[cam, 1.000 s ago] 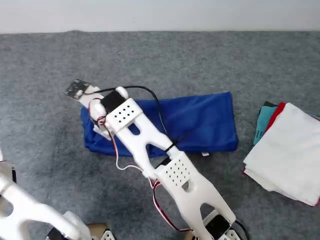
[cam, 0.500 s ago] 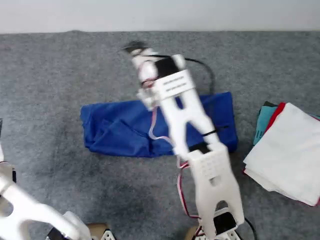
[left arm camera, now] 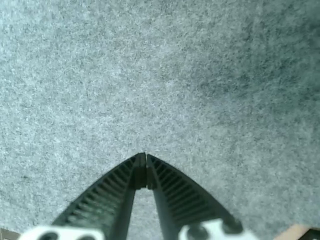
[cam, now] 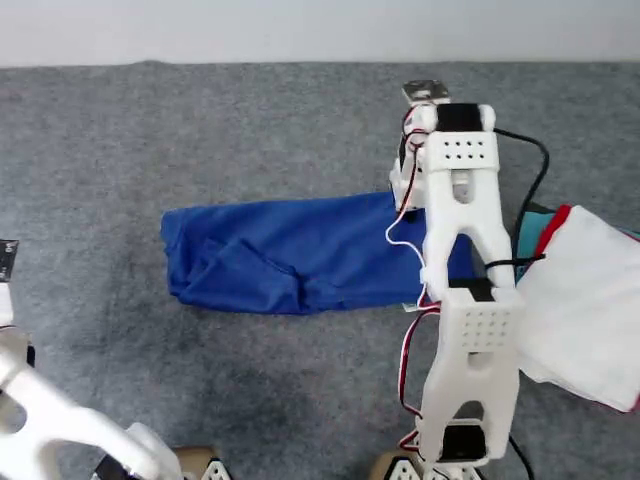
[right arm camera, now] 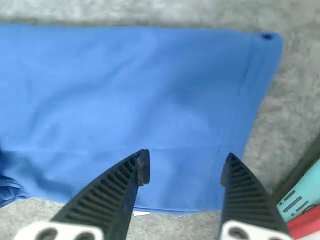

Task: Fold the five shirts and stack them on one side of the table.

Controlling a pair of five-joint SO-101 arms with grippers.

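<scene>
A blue shirt (cam: 290, 255), folded into a long strip, lies across the middle of the grey table. At the table's right edge sits a stack of folded shirts (cam: 585, 300), white on top with red and teal edges below. My right gripper (right arm camera: 185, 167) hangs open above the blue shirt (right arm camera: 130, 95) near its right end; the right arm (cam: 460, 260) covers that end in the high view. My left gripper (left arm camera: 145, 159) is shut with nothing in it, over bare carpet. The left arm (cam: 40, 420) sits at the front left corner.
Grey carpet (cam: 250, 130) covers the whole table. A pale wall strip (cam: 300, 30) runs along the far edge. A teal and red corner of the stack (right arm camera: 305, 205) shows beside the right gripper.
My right arm has swung from the blue shirt's left end across to its right end. The shirt's left end now lies uncovered. The left arm has stayed put.
</scene>
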